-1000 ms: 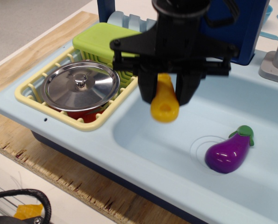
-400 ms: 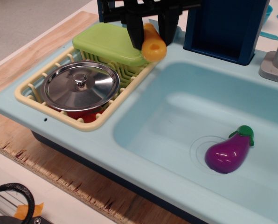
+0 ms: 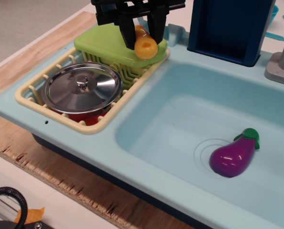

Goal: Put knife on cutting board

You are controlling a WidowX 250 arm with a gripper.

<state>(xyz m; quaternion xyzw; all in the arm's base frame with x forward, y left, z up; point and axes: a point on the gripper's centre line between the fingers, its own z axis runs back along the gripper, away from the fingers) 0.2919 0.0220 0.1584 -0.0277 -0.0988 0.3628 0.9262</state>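
Observation:
The black gripper (image 3: 143, 34) hangs at the top of the view, shut on the knife (image 3: 145, 44). Only the knife's yellow handle with the hole at its end shows; the blade is hidden between the fingers. The knife is held over the right end of the lime-green cutting board (image 3: 112, 44). I cannot tell whether it touches the board. The board lies on the back part of the cream-yellow dish rack (image 3: 32, 102).
A steel lid (image 3: 82, 88) rests in the rack in front of the board. A purple eggplant (image 3: 233, 155) lies in the light-blue sink basin (image 3: 180, 119). A dark blue block (image 3: 230, 26) stands behind the sink, a grey fixture (image 3: 282, 62) at far right.
The gripper has carried the knife from above the sink's left part back and to the left, and now holds it over the cutting board. The other objects have not moved.

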